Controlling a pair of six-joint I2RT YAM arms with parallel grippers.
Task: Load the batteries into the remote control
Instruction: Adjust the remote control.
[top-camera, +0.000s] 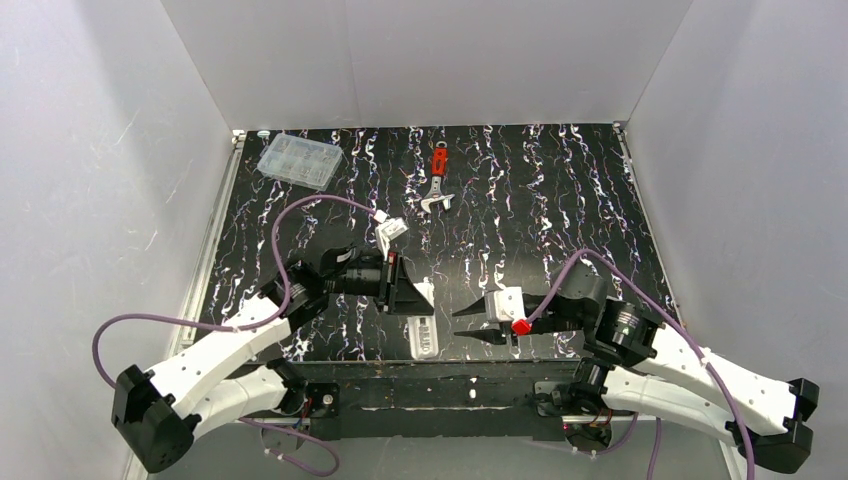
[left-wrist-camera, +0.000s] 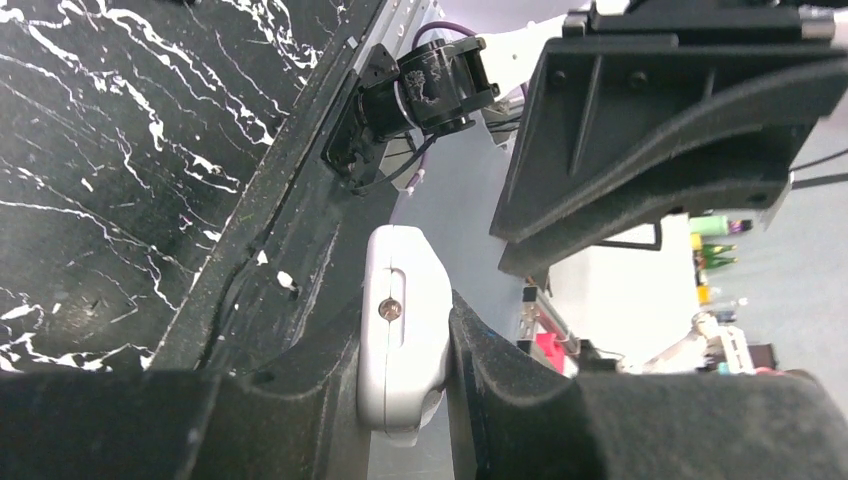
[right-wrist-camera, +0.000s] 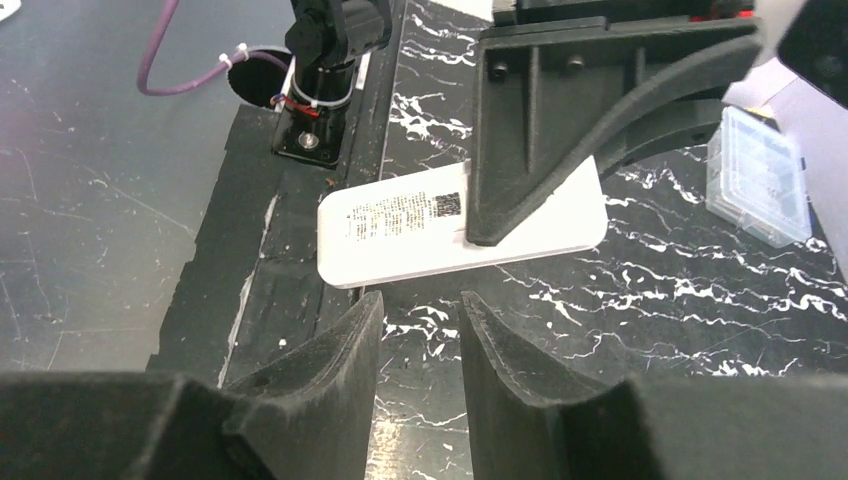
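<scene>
Left tool (left-wrist-camera: 400, 320) clamped on remote control, screw in side. Right tool (right-wrist-camera: 418, 305) half-spread, empty, aimed at remote control (right-wrist-camera: 400, 235), held off tabletop (right-wrist-camera: 700, 290), label up, by near edge. Risk: shallow pinch could drop remote control. Count: one remote control, one clear box (top-camera: 298, 160), one wrench (top-camera: 438, 182), no batteries in sight.

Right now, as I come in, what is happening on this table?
The left hand is shut on the remote control. The remote control is held label side up at the near edge of the table. The right hand is open and empty, pointing toward it.
</scene>
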